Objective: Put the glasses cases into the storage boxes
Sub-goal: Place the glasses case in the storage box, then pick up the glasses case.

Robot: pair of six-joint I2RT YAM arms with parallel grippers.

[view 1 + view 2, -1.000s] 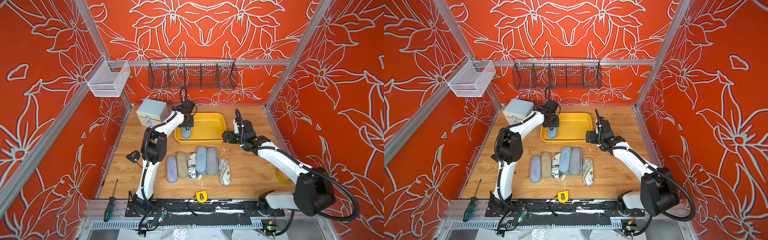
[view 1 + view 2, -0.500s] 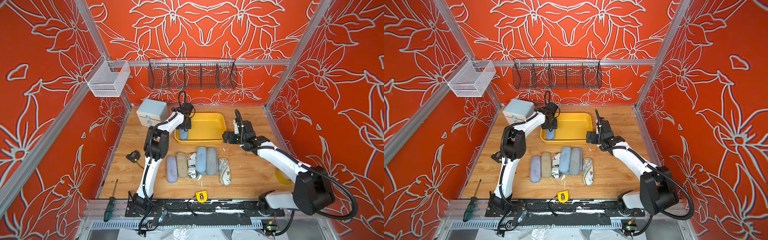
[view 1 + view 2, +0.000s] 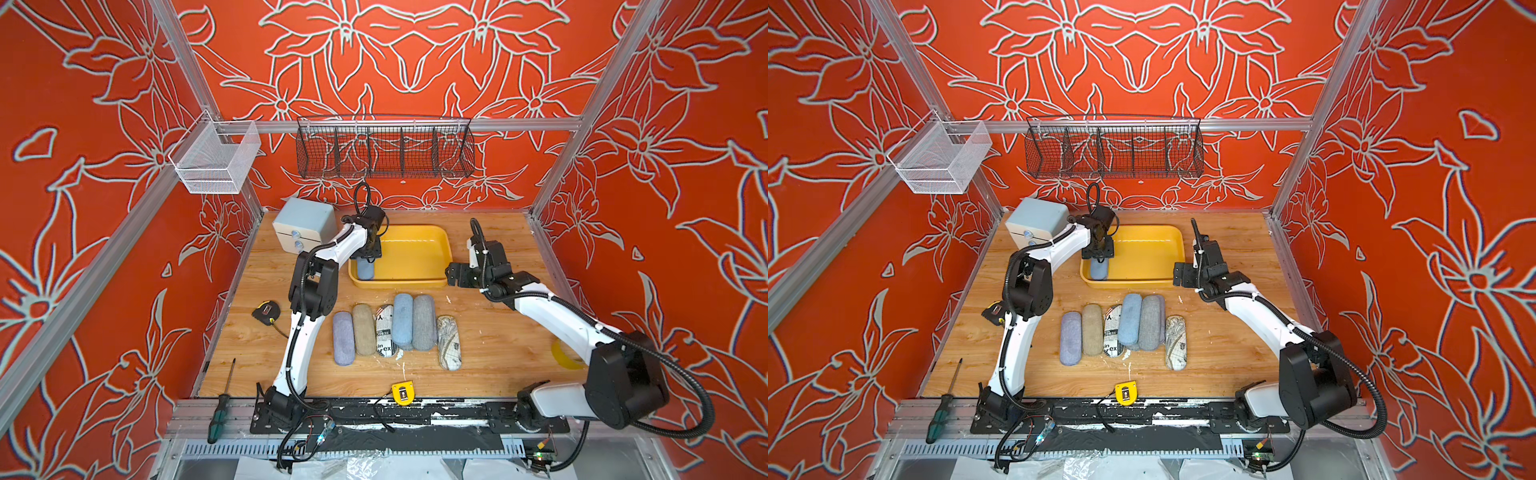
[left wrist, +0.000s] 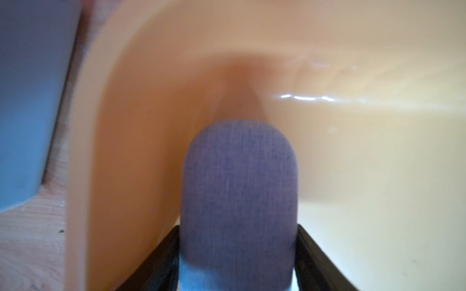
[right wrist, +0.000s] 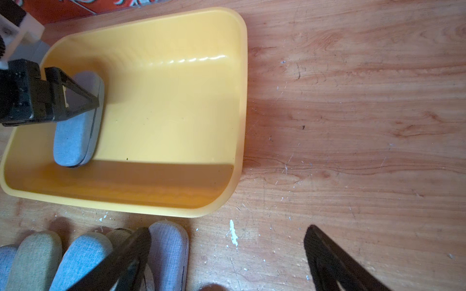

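Observation:
The yellow storage box [image 3: 399,284] sits at the back middle of the table. A light blue glasses case [image 5: 75,136] lies inside it at its left end. My left gripper [image 3: 365,259] reaches down over this case [image 4: 239,189]; its fingers flank the sides with only thin slivers of gap, so it is open. In a row in front of the box lie lavender [image 3: 343,338], tan [image 3: 364,330], newsprint [image 3: 384,332], light blue [image 3: 402,320], grey [image 3: 424,322] and map-printed [image 3: 449,343] cases. My right gripper [image 5: 228,230] hovers wide open and empty just right of the box's front corner.
A pale blue drawer cabinet [image 3: 305,224] stands left of the box. A black tape measure [image 3: 266,311], a yellow tape measure [image 3: 402,392], a screwdriver [image 3: 222,401] and a yellow tape roll [image 3: 563,353] lie around the edges. Wire baskets [image 3: 384,149] hang on the walls.
The left gripper carried the light blue case back toward the box's left end and down onto its floor, then loosened its jaws. The right arm stayed put.

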